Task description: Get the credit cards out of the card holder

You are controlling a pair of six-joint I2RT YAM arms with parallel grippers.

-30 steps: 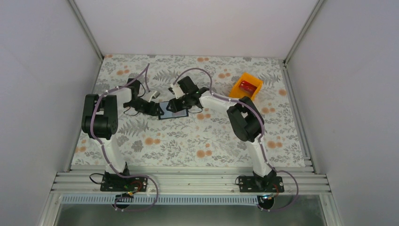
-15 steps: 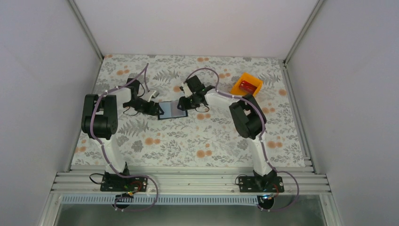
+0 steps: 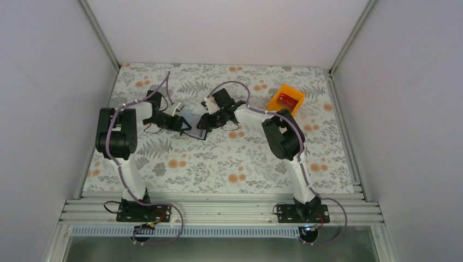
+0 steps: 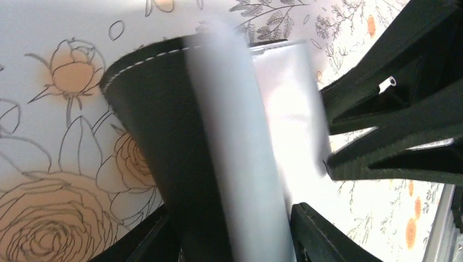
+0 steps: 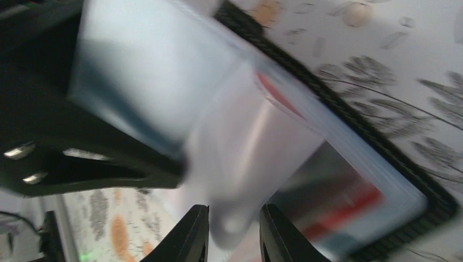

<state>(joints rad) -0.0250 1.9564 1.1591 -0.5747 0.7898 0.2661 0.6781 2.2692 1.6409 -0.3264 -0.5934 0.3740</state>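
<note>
The black card holder (image 3: 194, 127) rests on the floral table between both grippers. In the left wrist view its black cover (image 4: 164, 109) and grey-blue inner panel sit between my left gripper's (image 4: 235, 240) fingers, which are closing on it. My right gripper (image 5: 233, 234) is partly open around the holder's blurred grey clasp tab. Red credit cards (image 5: 349, 210) peek from the inner pockets of the card holder (image 5: 382, 158). In the top view the left gripper (image 3: 185, 124) and right gripper (image 3: 204, 123) face each other across the holder.
An orange bin (image 3: 275, 103) stands at the back right with one red card (image 3: 286, 99) lying in it. The enclosure's side walls rise close on the left and right. The right gripper's black fingers (image 4: 393, 120) show at the right of the left wrist view.
The card holder lay open and flat; now it is tilted up and partly folded between the grippers. The right gripper drew back, then came in again to the holder's right edge.
</note>
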